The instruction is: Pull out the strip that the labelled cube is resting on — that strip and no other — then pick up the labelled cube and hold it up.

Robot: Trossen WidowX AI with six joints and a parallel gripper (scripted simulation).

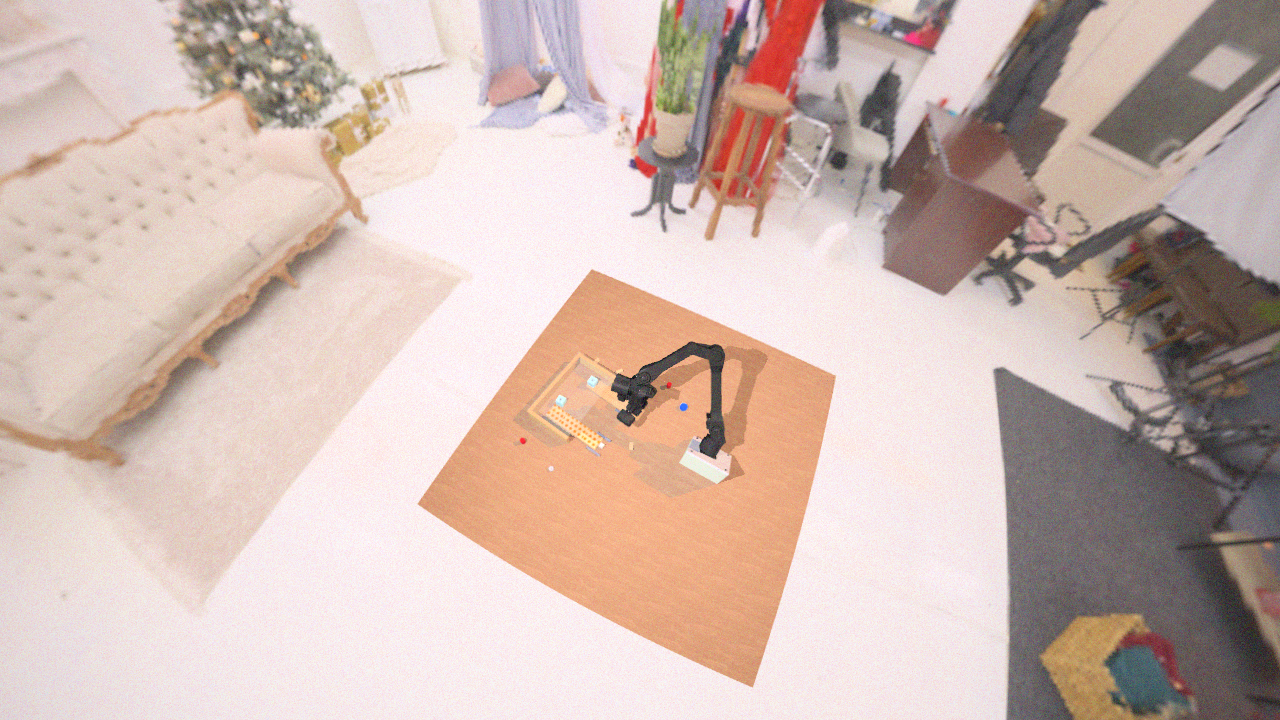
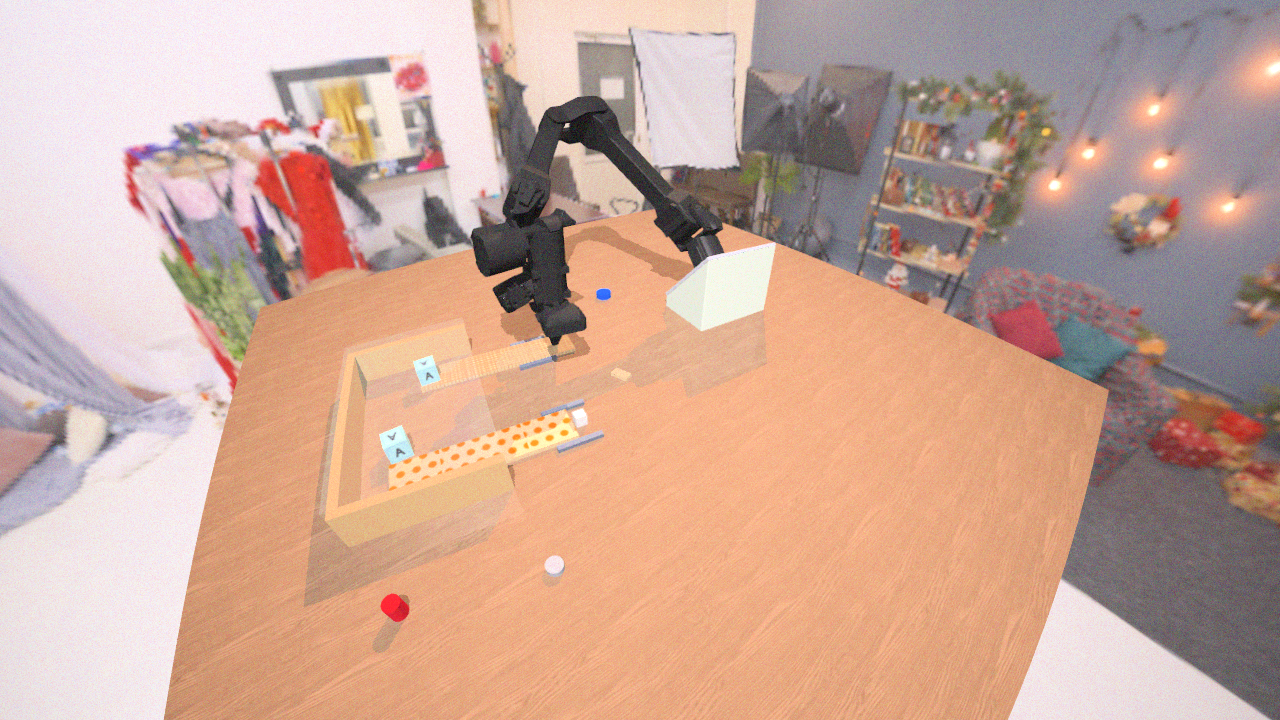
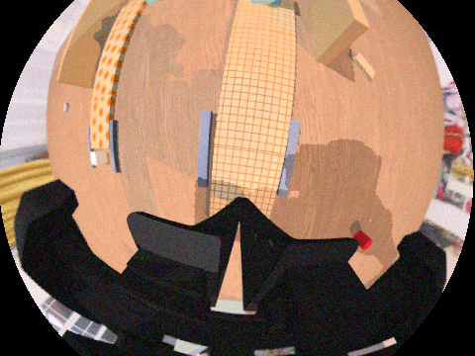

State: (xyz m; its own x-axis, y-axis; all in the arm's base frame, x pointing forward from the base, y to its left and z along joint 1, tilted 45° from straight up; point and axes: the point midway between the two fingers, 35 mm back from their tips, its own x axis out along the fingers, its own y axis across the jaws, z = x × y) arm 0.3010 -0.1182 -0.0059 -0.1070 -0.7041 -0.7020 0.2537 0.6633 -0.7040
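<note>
The grid-patterned strip (image 2: pixel 487 363) (image 3: pixel 254 99) lies between grey rails and runs out past them under my gripper. A light-blue cube (image 2: pixel 426 370) (image 3: pixel 266 1) marked A stands at its inner end, cut off at the top of the wrist view. My gripper (image 2: pixel 554 342) (image 3: pixel 241 202) is shut, tips down at the strip's outer part, with nothing visible between the fingers. The contact is hidden. An orange-dotted strip (image 1: pixel 577 427) (image 2: pixel 465 452) (image 3: pixel 106 79) with a white end block lies apart, and another A-marked light-blue cube (image 1: pixel 561 401) (image 2: pixel 395 445) stands by its inner end.
A low wooden wall (image 1: pixel 547 383) (image 2: pixel 429 503) (image 3: pixel 341 37) surrounds the inner ends on three sides. Red pieces (image 1: pixel 522 440) (image 1: pixel 668 385) (image 2: pixel 394 607) (image 3: pixel 363 240), a white disc (image 1: pixel 551 468) (image 2: pixel 554 565), a blue disc (image 1: pixel 683 407) (image 2: pixel 603 293) and a tan block (image 1: pixel 631 445) (image 2: pixel 620 374) lie around.
</note>
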